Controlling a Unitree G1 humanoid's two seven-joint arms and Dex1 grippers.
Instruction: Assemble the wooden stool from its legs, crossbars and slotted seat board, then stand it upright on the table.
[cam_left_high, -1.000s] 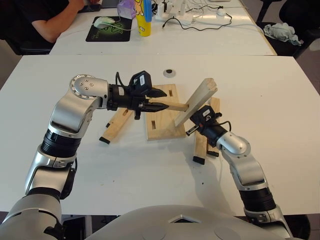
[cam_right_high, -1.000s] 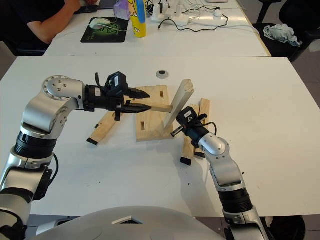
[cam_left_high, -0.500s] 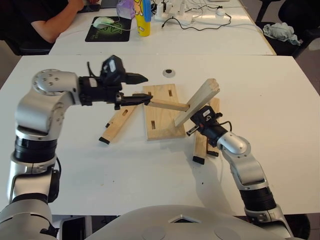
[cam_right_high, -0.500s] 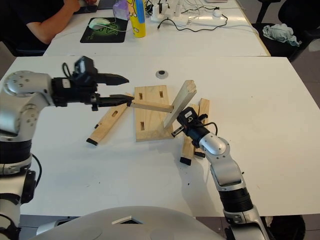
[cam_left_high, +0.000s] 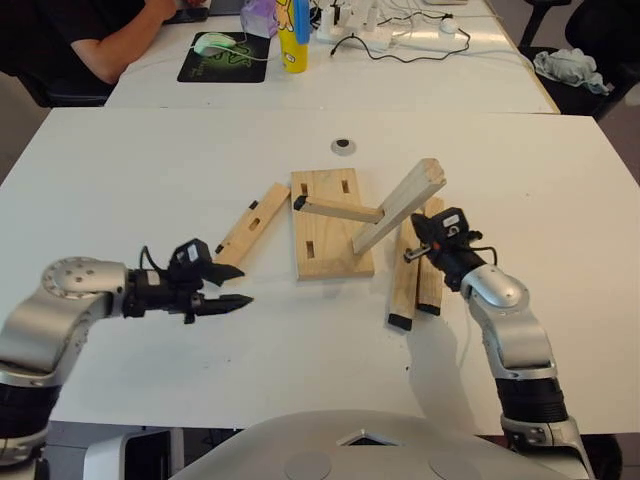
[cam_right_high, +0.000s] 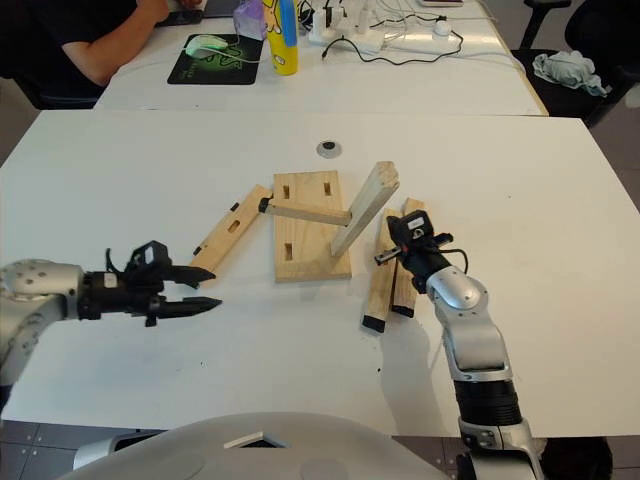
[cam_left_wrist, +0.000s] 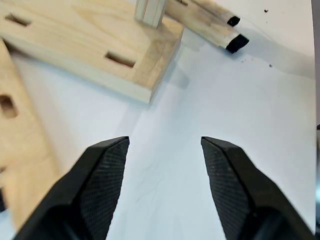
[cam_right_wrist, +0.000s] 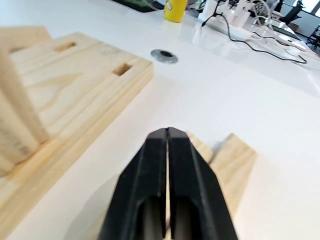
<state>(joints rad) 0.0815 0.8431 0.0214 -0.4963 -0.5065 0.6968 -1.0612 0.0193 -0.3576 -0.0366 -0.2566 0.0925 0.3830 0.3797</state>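
The slotted seat board (cam_left_high: 331, 224) lies flat mid-table. A wooden leg (cam_left_high: 403, 203) leans tilted over its right edge, and a crossbar (cam_left_high: 340, 209) runs from that leg to the board's far left corner. One loose leg (cam_left_high: 253, 222) lies left of the board. Two more legs (cam_left_high: 414, 278) lie side by side to its right. My left gripper (cam_left_high: 245, 284) is open and holds nothing, low over the table's front left, apart from the wood. My right gripper (cam_right_wrist: 167, 131) is shut on nothing, just above the two legs, beside the leaning leg's foot.
A small black disc (cam_left_high: 342, 146) sits behind the board. The back table holds a yellow bottle (cam_left_high: 292, 35), a mouse pad (cam_left_high: 222, 52) and cables; a crumpled cloth (cam_left_high: 572, 70) lies on a chair to the right. Bare white tabletop (cam_left_high: 120, 190) spreads left and front.
My left gripper let go of the crossbar and drew back and down to the table's front left. The leg and crossbar stay propped on the board. The right gripper moved a little to the right.
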